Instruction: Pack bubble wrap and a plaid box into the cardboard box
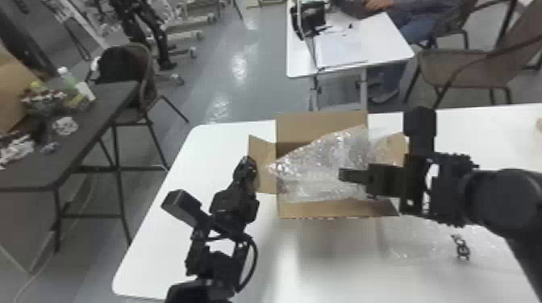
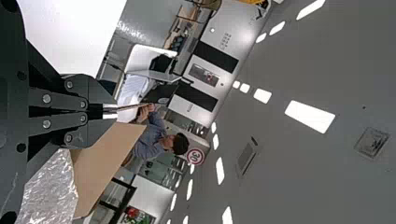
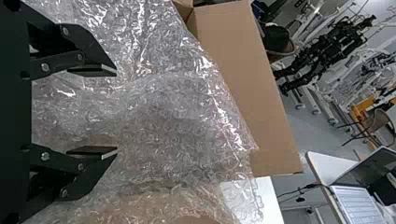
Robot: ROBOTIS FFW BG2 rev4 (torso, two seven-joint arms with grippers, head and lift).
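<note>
1 open box (image 1: 330, 209) holds wrap (image 1: 310, 177); right gripper (image 1: 343, 175) gapes wide above, empty; left gripper (image 1: 250, 169) pinches 1 flap (image 1: 266, 177).

In the head view, the bubble wrap (image 1: 314, 173) hides most of the inside of the cardboard box (image 1: 322, 210), and the right gripper (image 1: 347, 175) covers some wrap toward three o'clock. At four o'clock, a dark linked object (image 1: 463, 249) is too blurred to identify.
</note>
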